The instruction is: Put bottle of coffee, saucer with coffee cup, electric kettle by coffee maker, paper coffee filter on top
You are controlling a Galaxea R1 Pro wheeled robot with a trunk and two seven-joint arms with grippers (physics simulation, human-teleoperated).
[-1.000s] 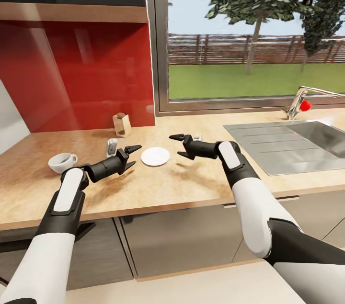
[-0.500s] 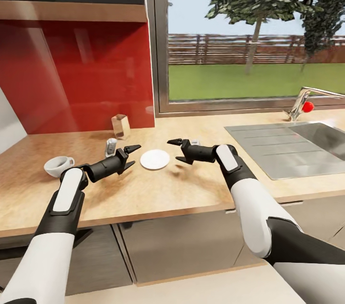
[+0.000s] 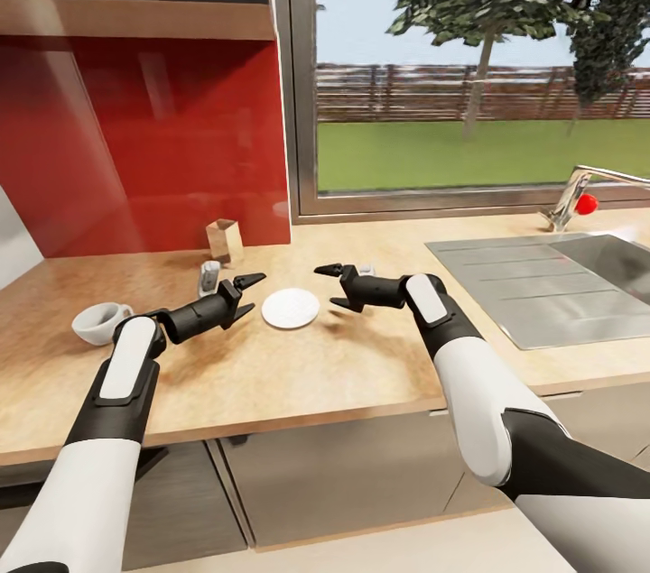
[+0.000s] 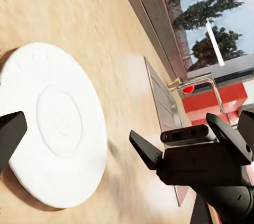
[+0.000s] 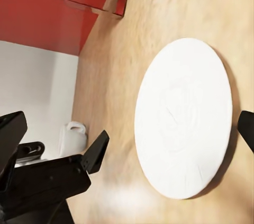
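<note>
A white saucer [image 3: 291, 308] lies flat on the wooden countertop [image 3: 343, 365], between my two grippers. Just left of it hovers my left gripper [image 3: 253, 293], open and holding nothing. My right gripper [image 3: 326, 288] is open just right of it, also with nothing between its fingers. The left wrist view has the saucer [image 4: 53, 123] close up, with the right gripper [image 4: 159, 152] beyond it. In the right wrist view the saucer [image 5: 185, 118] lies ahead, with the left gripper [image 5: 79, 168] past it. A white coffee cup [image 3: 97, 323] stands on the counter at far left.
A small brown box [image 3: 224, 241] stands against the red backsplash [image 3: 135, 149]. A small pale camera [image 3: 209, 277] sits on my left gripper. A steel sink [image 3: 560, 284] with a faucet [image 3: 578, 194] takes up the counter's right side, under a window.
The head camera has shifted, so the whole picture has slid. My right gripper has edged slightly toward the saucer. The left gripper, saucer and cup have stayed put.
</note>
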